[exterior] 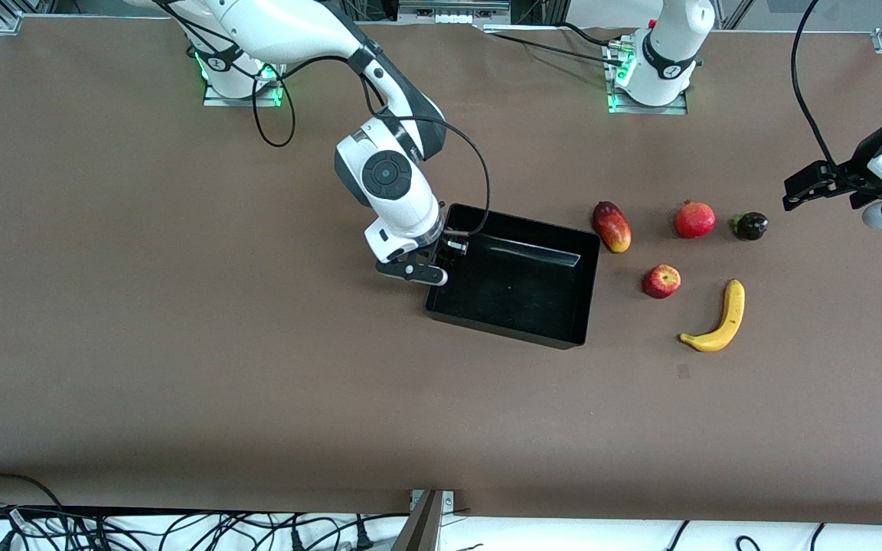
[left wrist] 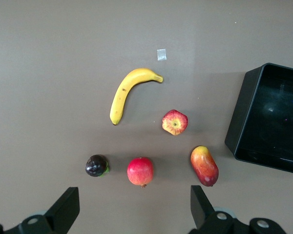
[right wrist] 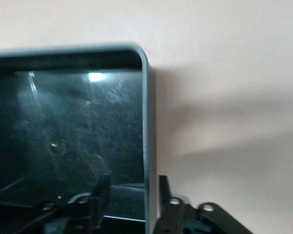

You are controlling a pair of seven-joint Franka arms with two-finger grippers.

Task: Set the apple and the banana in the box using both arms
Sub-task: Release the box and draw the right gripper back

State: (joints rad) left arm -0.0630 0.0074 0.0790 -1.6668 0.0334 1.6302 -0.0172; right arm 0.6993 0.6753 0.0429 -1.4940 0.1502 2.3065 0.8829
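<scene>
The black box (exterior: 510, 330) sits mid-table. My right gripper (exterior: 437, 264) is low at the box's wall toward the right arm's end. It is open, and its fingers straddle that wall (right wrist: 147, 122), one inside the box and one outside, with the right gripper (right wrist: 132, 187) holding nothing. The apple (exterior: 661, 281) and the banana (exterior: 719, 321) lie on the table beside the box, toward the left arm's end. My left gripper (exterior: 797, 195) hangs open and empty above the table past the fruits. Its wrist view shows the apple (left wrist: 175, 122), banana (left wrist: 127, 90) and box (left wrist: 241, 122), with the left gripper (left wrist: 134, 209) wide open.
A mango (exterior: 612, 226), a pomegranate (exterior: 694, 220) and a small dark purple fruit (exterior: 749, 226) lie in a row farther from the front camera than the apple. A small tape mark (exterior: 683, 371) is on the table nearer the front camera than the banana.
</scene>
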